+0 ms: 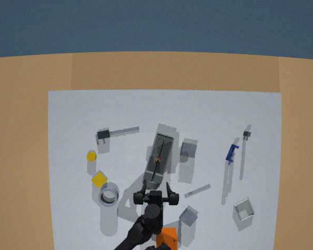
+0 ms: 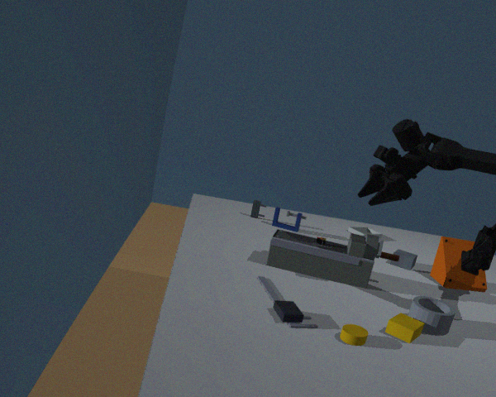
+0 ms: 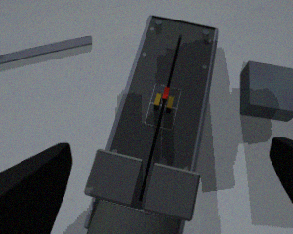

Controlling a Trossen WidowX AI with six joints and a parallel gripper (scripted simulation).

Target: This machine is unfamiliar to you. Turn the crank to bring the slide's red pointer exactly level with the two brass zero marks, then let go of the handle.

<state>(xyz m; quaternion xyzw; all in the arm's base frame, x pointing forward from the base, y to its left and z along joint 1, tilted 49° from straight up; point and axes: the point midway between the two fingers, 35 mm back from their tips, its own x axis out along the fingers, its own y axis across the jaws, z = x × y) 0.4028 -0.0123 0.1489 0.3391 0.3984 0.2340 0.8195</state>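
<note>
The grey slide machine [image 1: 166,146] [image 2: 317,262] [image 3: 192,73] stands with its slot running away from the arm. Its red pointer [image 1: 158,158] [image 3: 166,93] sits in the slot, slightly beyond the left brass mark [image 3: 157,99] and the right brass mark [image 3: 170,101], toward the machine's far end in the wrist view. The crank's brown handle [image 2: 389,256] sticks out at the near end; it is hidden in the top view and outside the wrist view. My gripper [image 1: 156,183] [image 2: 364,199] [image 3: 173,150] is open and empty, high above the machine's near end, not touching it.
A grey block [image 1: 189,149] [image 3: 271,90] stands right of the machine, another block [image 1: 188,215] nearer the arm. Left are a yellow disc [image 1: 91,156], a yellow block [image 1: 98,179] and a grey ring [image 1: 101,197]. A blue bracket [image 1: 230,153] and an open box [image 1: 236,210] lie right.
</note>
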